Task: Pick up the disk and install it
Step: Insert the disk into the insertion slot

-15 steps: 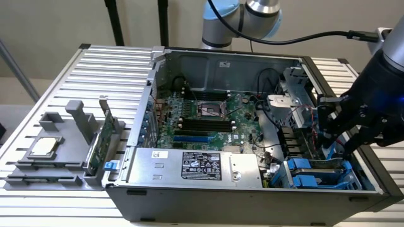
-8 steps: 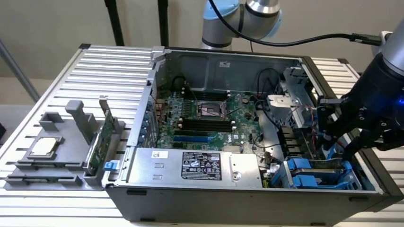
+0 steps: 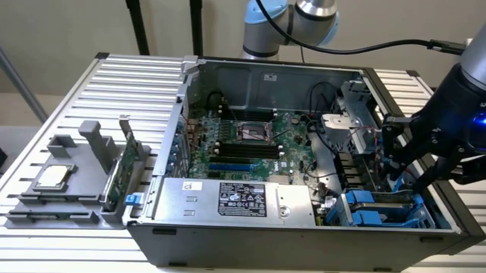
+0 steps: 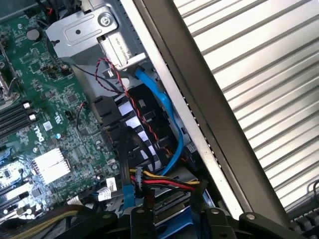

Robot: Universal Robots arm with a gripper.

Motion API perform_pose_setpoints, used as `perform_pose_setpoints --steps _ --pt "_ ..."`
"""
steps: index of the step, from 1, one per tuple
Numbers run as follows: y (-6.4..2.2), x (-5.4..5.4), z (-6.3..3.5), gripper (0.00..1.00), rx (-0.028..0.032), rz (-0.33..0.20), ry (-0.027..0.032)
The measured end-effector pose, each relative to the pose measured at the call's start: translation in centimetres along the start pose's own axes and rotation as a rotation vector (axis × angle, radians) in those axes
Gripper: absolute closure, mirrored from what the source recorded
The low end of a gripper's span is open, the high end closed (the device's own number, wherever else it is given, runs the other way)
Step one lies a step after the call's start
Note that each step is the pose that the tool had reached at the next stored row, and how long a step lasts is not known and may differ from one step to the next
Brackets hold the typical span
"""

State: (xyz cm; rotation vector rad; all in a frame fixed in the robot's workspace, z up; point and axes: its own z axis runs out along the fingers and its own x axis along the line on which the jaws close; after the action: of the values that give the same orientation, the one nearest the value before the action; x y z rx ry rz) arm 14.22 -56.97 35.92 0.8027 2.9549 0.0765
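Note:
The disk [image 3: 377, 200], grey metal edged with a bright blue carrier frame, sits low in the drive bay at the exterior view's right front corner of the open computer case [image 3: 227, 250]. My gripper [image 3: 411, 175] reaches down into that corner from above, its black fingers [image 3: 396, 165] on either side of the blue frame. In the wrist view the two fingers [image 4: 137, 221] flank the disk's blue edge [image 4: 173, 220], and the gripper [image 4: 174, 230] looks shut on it. Most of the disk is hidden by the bay and the fingers.
A silver power supply [image 3: 235, 199] lies beside the bay, with the green motherboard [image 3: 251, 142] behind it. Blue, red and black cables [image 4: 164, 114] run along the case wall [image 4: 199, 124]. A grey holder [image 3: 68, 182] at the exterior view's left carries a square chip [image 3: 53, 176] and a green card [image 3: 122, 165].

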Motion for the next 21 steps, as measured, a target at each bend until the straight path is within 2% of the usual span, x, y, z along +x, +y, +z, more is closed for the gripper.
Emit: perform_pose_setpoints --steps 7,15,21 --pt "-0.08 -0.2 -1.16 0.58 0.0033 0.054 -0.0032" --pt "-0.62 -0.5 -1.16 0.58 0.0061 0.096 -0.0063" --pt "-0.86 -0.6 -0.64 0.58 0.0092 0.144 -0.0096"
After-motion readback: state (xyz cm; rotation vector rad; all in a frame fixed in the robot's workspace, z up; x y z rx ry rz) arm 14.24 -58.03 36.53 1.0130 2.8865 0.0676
